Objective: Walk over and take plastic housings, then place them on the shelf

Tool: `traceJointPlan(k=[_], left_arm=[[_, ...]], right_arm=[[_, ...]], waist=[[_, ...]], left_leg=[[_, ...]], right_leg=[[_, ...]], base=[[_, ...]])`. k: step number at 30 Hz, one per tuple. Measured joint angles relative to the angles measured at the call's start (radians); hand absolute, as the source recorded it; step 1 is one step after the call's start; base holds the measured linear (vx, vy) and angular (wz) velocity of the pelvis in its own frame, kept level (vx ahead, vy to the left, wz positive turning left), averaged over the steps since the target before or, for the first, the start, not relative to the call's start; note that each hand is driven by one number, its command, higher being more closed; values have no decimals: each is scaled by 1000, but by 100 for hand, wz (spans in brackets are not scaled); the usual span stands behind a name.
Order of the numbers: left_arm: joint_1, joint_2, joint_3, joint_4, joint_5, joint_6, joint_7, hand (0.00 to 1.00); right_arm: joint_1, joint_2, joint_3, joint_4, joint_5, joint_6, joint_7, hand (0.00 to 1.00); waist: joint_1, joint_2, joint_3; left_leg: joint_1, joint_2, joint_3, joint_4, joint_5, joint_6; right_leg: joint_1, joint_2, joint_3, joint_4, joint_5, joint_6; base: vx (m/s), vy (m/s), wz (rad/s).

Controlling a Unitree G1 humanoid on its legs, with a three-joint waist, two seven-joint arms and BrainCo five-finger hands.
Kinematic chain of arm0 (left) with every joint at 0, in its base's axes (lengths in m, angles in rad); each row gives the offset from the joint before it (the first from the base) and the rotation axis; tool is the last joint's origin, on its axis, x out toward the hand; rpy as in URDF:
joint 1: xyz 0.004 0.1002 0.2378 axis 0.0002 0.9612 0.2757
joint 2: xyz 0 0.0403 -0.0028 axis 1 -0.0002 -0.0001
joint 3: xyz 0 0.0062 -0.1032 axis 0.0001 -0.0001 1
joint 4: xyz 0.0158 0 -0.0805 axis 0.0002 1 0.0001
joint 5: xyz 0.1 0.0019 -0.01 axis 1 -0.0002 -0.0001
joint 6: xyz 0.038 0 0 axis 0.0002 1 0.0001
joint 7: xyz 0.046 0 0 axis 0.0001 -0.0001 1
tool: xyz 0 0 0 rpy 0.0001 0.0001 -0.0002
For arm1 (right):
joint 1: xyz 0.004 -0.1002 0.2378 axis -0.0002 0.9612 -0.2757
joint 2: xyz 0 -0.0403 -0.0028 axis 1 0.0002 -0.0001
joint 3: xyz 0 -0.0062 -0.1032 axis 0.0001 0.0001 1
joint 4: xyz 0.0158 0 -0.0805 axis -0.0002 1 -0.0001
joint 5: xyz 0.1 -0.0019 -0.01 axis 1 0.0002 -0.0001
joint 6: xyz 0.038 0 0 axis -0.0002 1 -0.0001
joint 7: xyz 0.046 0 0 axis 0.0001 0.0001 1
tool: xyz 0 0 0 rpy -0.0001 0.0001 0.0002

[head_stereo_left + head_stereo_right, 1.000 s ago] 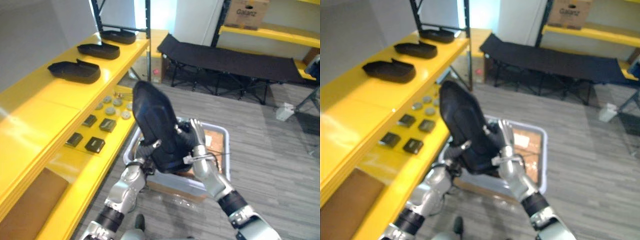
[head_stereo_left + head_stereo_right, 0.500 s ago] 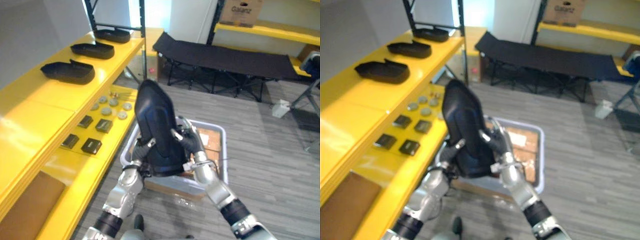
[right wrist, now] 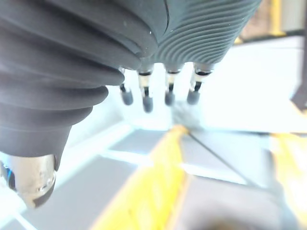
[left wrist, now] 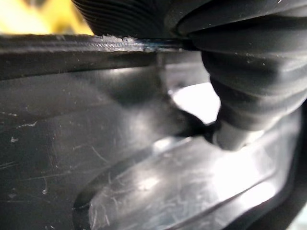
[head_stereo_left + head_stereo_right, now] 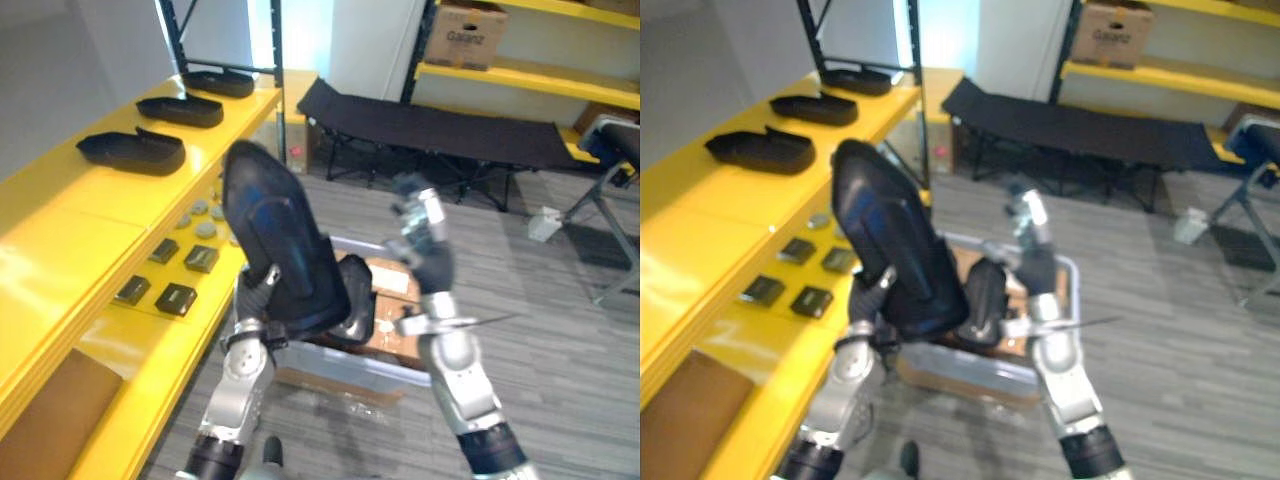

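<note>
the near stretch of the yellow shelf top (image 5: 60, 250) lies bare, open from the aisle. three black housings (image 5: 133, 150) take its far end, by a black upright (image 5: 277, 60). small parts (image 5: 176, 298), seemingly flat, dot the lower ledge (image 5: 140, 335); the raised housing (image 5: 280, 250) hangs beside it, over a grey bin (image 5: 372, 363).

Yellow shelf (image 5: 70, 250), three black plastic housings (image 5: 133, 150) on top, small black blocks (image 5: 176, 298) below.
</note>
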Motion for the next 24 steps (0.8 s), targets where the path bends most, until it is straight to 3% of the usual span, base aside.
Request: traceJointPlan(k=[5, 7, 9, 11, 15, 18, 24], left_arm=[[20, 1, 120, 0, 16, -92, 65, 100], [20, 2, 163, -1, 16, -151, 72, 100], [27, 2, 179, -6, 15, -198, 71, 100], [59, -2, 188, -41, 8, -233, 57, 100], [172, -57, 170, -186, -3, -257, -11, 100], [235, -79, 166, -229, -45, -259, -54, 100], [259, -76, 196, -300, -28, -258, -30, 100]], right_arm=[[170, 60, -184, -8, 156, -22, -27, 0], [222, 87, -268, -4, 157, -36, -45, 0], [256, 95, -291, 10, 155, -37, -60, 0], [281, 115, -305, 73, 154, -24, -59, 0], [329, 169, -304, 191, 142, 45, -91, 0], [346, 184, -286, 195, 124, 45, -107, 0], [294, 180, -189, 194, 127, 36, -44, 0]], waist=[[-29, 2, -1], [-37, 12, -10], [-58, 22, -16], [-60, 31, -21], [-63, 47, -28], [-58, 65, -36], [-45, 65, -34]], left_leg=[[-3, 2, 30, 0, -3, 4], [-10, 3, 48, 0, -7, 8], [-18, 3, 49, 0, -7, 8], [-14, 4, 72, 0, -9, 4], [-15, 8, 74, 0, -11, 1], [-11, 9, 72, 0, -11, 1], [-23, -2, 15, 0, -17, -8]], right_leg=[[-10, -1, 24, -9, 0, 0], [-27, -2, 39, -11, 1, -2], [-36, -2, 45, -13, 6, -8], [-42, -2, 59, -14, 10, -8], [-40, 2, 59, -14, 20, -2], [-34, 1, 55, -15, 21, -1], [-12, -2, 7, -31, 12, 10]], base=[[8, 6, -13], [29, 3, -20], [42, -4, -9], [53, -6, -23], [62, -22, -5], [47, -9, 1], [-21, 11, 19]])
